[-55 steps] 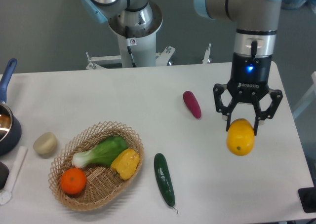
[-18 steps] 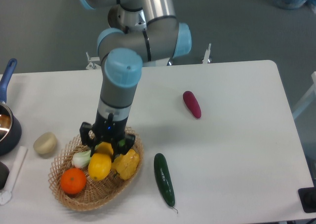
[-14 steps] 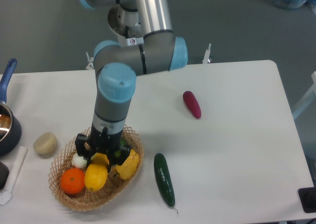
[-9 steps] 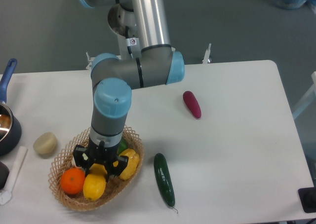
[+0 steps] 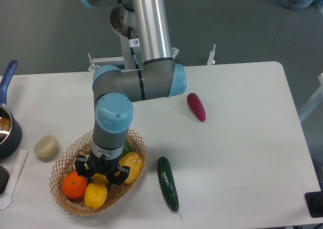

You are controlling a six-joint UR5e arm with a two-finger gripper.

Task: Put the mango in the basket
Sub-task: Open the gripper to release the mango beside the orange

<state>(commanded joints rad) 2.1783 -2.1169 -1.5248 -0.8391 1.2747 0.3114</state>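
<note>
Our end effector (image 5: 101, 181) hangs at a tilt down into the basket (image 5: 132, 142), its fingers (image 5: 82, 167) spread on either side of the top of the mango (image 5: 96, 194); we cannot tell whether they grip it or have let go. We see the mango low in the front of the basket, touching the orange (image 5: 72, 185) on its left, with the yellow pepper (image 5: 130, 164) behind to the right. On the desk (image 5: 237, 153) lie a cucumber (image 5: 168, 183) just right of the basket, a purple vegetable (image 5: 196, 106) farther back, and a pale round item (image 5: 46, 146) to the left
</note>
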